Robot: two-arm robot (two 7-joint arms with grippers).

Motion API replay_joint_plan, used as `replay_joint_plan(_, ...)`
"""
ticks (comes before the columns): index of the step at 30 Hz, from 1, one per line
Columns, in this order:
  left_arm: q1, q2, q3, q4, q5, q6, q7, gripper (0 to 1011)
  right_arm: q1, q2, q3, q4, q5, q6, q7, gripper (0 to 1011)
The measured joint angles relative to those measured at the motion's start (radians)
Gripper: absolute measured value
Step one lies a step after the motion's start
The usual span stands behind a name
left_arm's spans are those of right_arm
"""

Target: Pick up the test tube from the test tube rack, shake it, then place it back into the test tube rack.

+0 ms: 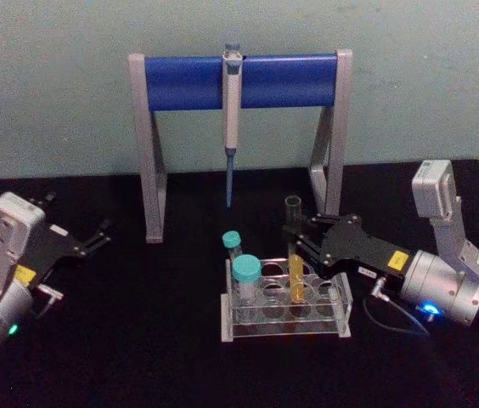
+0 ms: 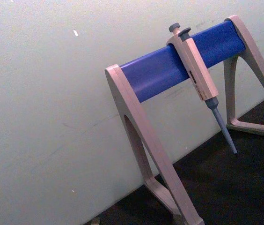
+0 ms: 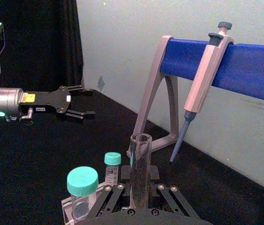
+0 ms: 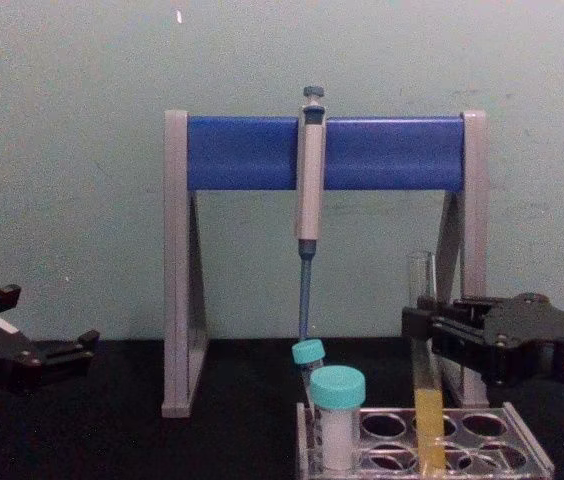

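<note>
Right gripper has its fingers closed on your test tube, which stands in the rack on the table. Glass is slick and fragile, so grip mid-tube. Pipette hangs near; left gripper sits open, well apart.

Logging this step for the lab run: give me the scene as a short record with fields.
test tube: upright in the test tube rack, yellow-orange liquid in its lower part
right end effector: fingers on either side of the tube's upper part, above the rack
left end effector: open, off to the left, away from the rack
teal-capped vials: two, standing at the rack's left end
pipette: hanging on the pipette stand behind the rack
stage: tube back in the rack, not yet released
</note>
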Motion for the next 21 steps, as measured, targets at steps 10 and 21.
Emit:
replay_joint_plan(10, 0.0, 0.0, 0.0, 0.0, 0.0, 0.0, 0.0, 1001, -0.002, 0.0, -0.001, 0.001, -0.002, 0.005, -0.006, 229)
replay_joint_plan(21, 0.0, 0.0, 0.0, 0.0, 0.0, 0.0, 0.0, 1001, -0.005, 0.001, 0.002, -0.002, -0.004, 0.012, -0.015, 229)
